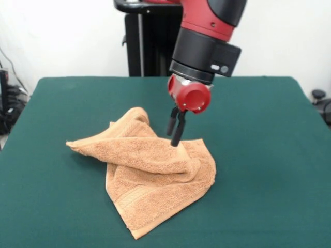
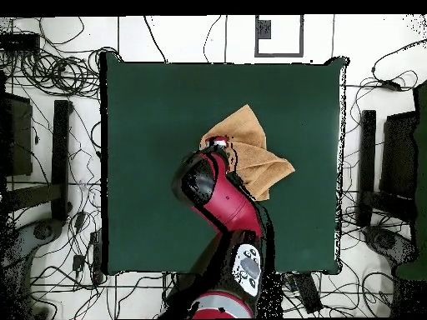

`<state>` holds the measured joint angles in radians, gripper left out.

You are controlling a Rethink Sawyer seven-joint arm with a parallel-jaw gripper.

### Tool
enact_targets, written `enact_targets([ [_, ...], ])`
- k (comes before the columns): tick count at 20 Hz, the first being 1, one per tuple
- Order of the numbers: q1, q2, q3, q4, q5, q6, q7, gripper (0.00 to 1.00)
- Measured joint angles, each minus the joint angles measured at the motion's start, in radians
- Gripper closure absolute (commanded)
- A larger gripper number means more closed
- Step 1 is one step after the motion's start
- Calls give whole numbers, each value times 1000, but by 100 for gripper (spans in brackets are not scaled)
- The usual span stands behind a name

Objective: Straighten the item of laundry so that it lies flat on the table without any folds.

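The item of laundry, an orange-tan terry towel, lies crumpled on the green table, folded over itself with a raised hump at its far side and one corner pointing left. A band stripe shows near its front edge. My gripper comes down from the red wrist, its black fingers wide open, tips above the towel's far right fold and holding no cloth. In the overhead view the towel sits just right of the table's middle, and the red arm hides the fingers.
Green cloth spreads wide on every side of the towel. The black pedestal column stands beyond the far edge. In the overhead view, tangled cables and dark equipment ring the table on the floor.
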<state>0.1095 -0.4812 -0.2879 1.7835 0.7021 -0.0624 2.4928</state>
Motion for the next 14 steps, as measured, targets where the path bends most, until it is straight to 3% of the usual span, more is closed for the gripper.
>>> enact_targets([
  [14, -86, 16, -18, -76, -135, 30, 0, 0],
])
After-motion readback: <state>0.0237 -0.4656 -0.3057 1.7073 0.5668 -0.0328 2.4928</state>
